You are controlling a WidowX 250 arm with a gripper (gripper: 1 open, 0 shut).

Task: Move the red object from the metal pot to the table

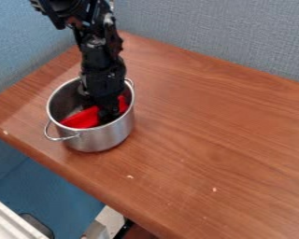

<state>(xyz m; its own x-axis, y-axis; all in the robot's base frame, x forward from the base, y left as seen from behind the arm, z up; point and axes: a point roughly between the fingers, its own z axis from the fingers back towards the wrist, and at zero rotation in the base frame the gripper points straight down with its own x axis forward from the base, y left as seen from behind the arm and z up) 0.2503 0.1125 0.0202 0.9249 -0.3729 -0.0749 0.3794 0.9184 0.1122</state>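
Note:
The metal pot [97, 138] stands on the left part of the wooden table [220, 131], with one loop handle pointing to the front left. The red object [79, 119] lies inside it, low against the front wall and partly covered by the arm. My black gripper [106, 105] reaches down from above into the right half of the pot, its fingertips at the red object's right end. The pot's rim and the dark fingers hide how the jaws stand and whether they touch the block.
The table's front-left edge [46, 166] runs close to the pot, with a drop to the floor beyond it. A blue wall [227, 33] stands behind the table. A small white speck [130, 174] lies on the wood in front of the pot.

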